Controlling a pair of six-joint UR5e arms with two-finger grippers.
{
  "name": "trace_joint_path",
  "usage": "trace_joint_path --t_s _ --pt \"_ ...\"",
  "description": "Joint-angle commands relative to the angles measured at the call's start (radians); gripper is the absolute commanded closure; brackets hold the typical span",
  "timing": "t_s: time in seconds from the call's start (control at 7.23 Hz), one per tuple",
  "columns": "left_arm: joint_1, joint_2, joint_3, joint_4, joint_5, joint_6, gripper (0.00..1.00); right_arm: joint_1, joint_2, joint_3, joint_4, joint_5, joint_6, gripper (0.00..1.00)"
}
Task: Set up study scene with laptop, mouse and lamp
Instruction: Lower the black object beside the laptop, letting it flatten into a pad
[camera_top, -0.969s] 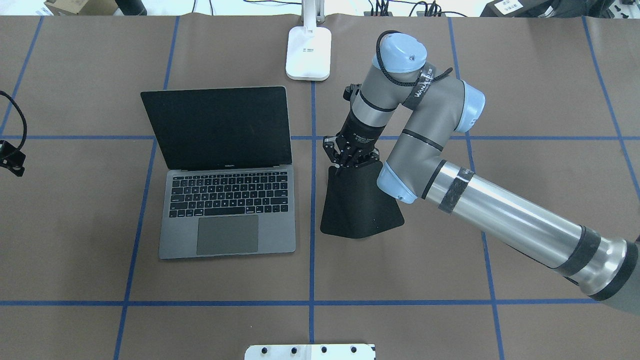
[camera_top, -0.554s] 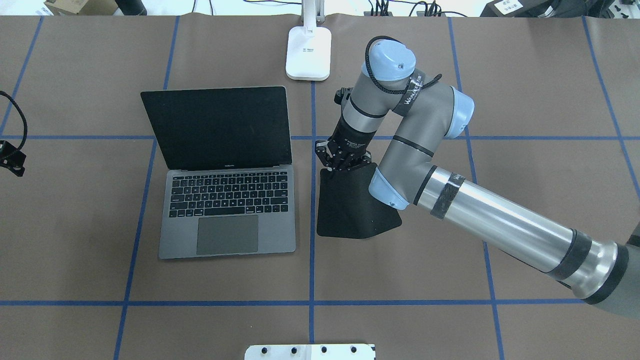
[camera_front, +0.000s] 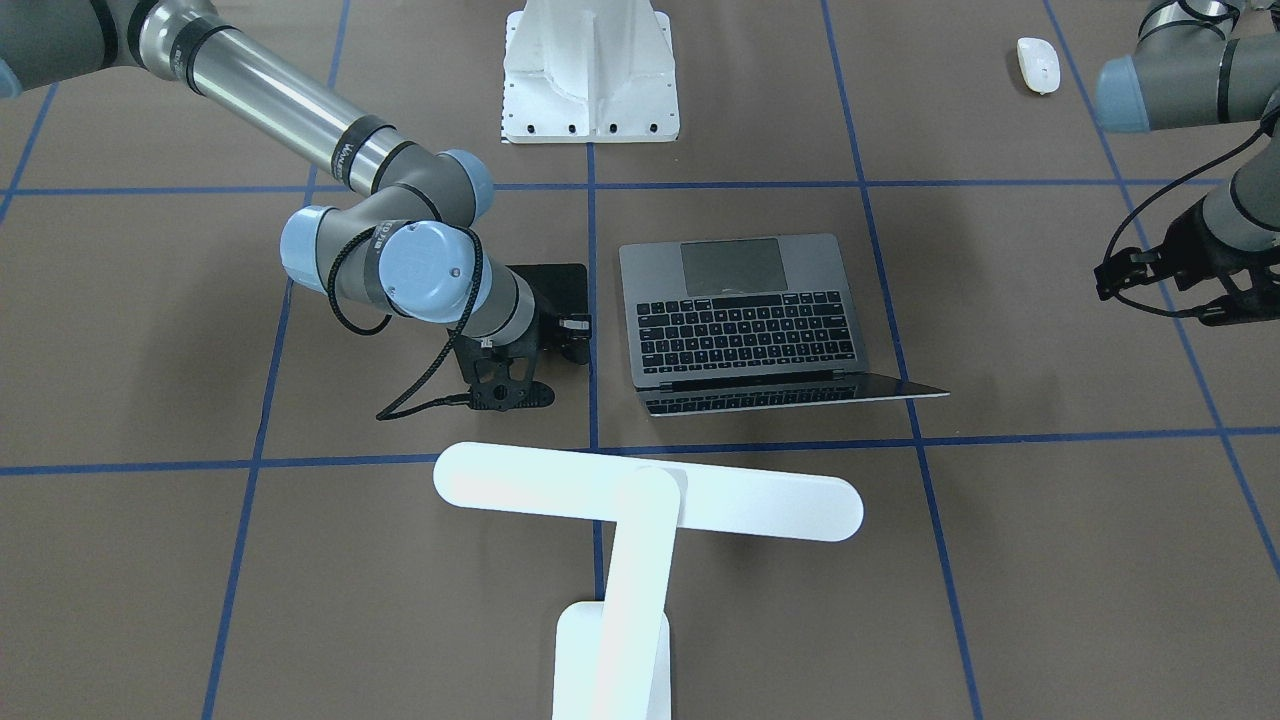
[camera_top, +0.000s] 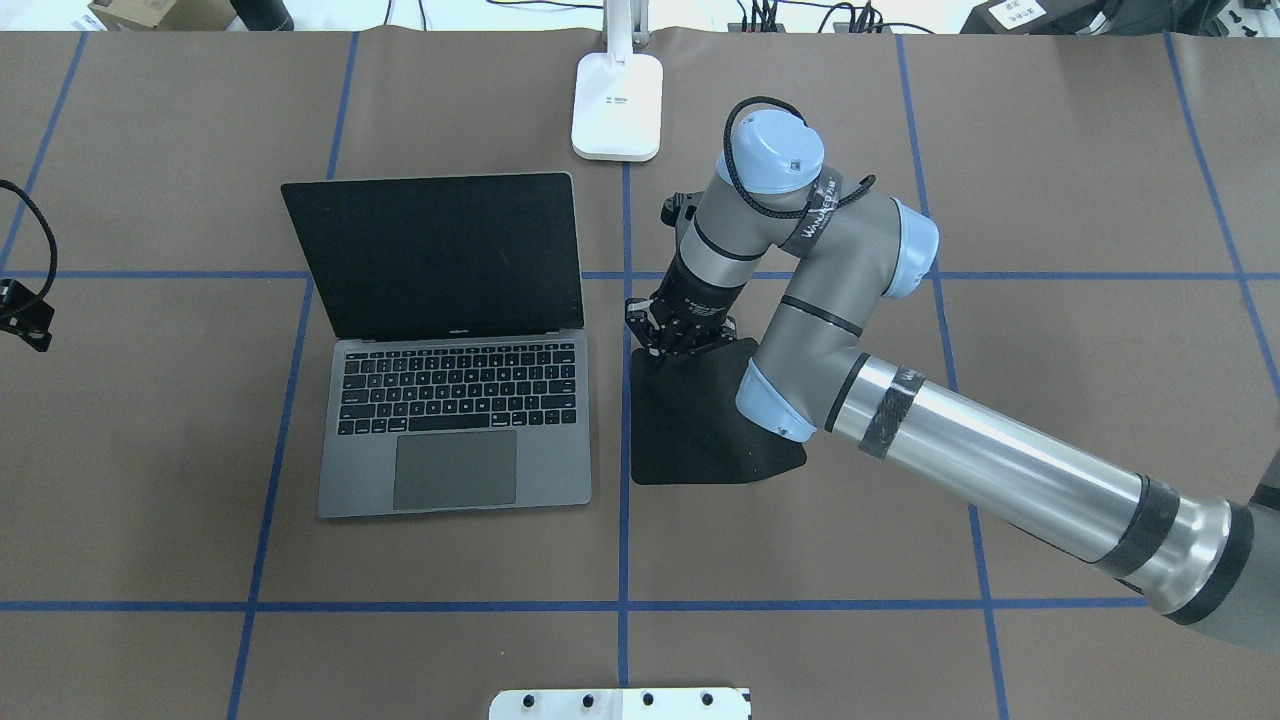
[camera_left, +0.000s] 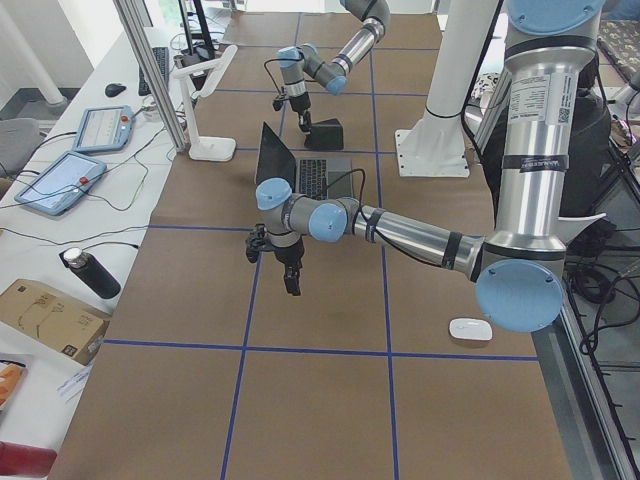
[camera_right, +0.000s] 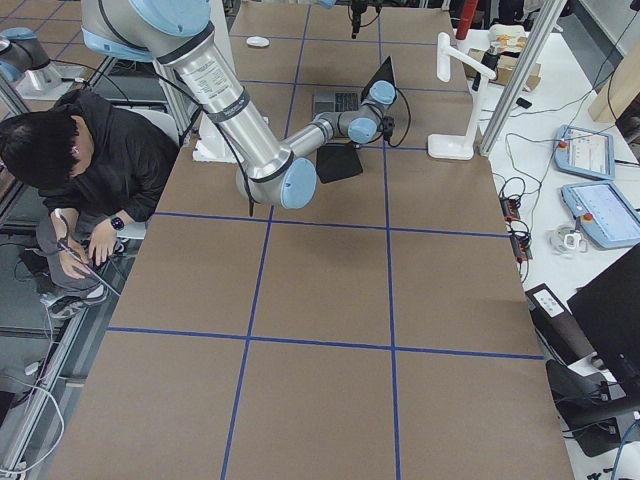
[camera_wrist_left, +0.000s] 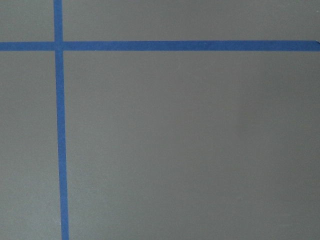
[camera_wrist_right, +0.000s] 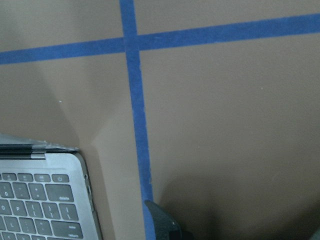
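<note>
The grey laptop (camera_top: 455, 420) lies open left of centre, its dark screen (camera_top: 435, 255) tilted back; its corner shows in the right wrist view (camera_wrist_right: 40, 200). My right gripper (camera_top: 680, 342) is shut on the far edge of a flat black pad (camera_top: 695, 440), just right of the laptop, and that edge is down near the table. The white lamp stands behind on its base (camera_top: 617, 105), with its light bar (camera_front: 650, 495) over the table. The white mouse (camera_front: 1038, 63) lies near the robot's side on my left. My left gripper (camera_front: 1125, 272) hovers over bare table; I cannot tell whether it is open.
A white ribbed pedestal (camera_front: 590, 70) is bolted at the robot's edge of the table. Blue tape lines (camera_wrist_left: 60, 125) grid the brown surface. A seated person (camera_right: 90, 160) is beside the table near the robot's base.
My right gripper has pulled the black pad a little to the left, closer to the laptop's right side. The laptop, the lamp and the left arm have not moved.
</note>
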Motion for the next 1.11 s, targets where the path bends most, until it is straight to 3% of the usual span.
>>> trace_joint_path --t_s 0.0,0.42,0.55,0.69,0.97 --pt "0.000 0.000 -0.001 0.000 0.000 0.000 0.00 0.014 -0.006 0.000 -0.001 0.008 0.013 1.00" --pt "0.000 -0.002 -0.001 0.000 0.000 0.000 0.00 0.016 -0.006 0.000 0.000 0.011 0.036 1.00" --pt "0.000 -0.002 -0.001 0.000 0.000 0.000 0.00 0.016 -0.005 0.001 0.002 0.011 0.036 0.56" --pt "0.000 -0.002 -0.001 0.000 0.000 0.000 0.00 0.013 -0.003 0.008 0.003 0.008 0.040 0.02" --pt "0.000 -0.002 -0.001 0.000 0.000 0.000 0.00 0.011 0.008 0.012 0.005 0.002 0.042 0.01"
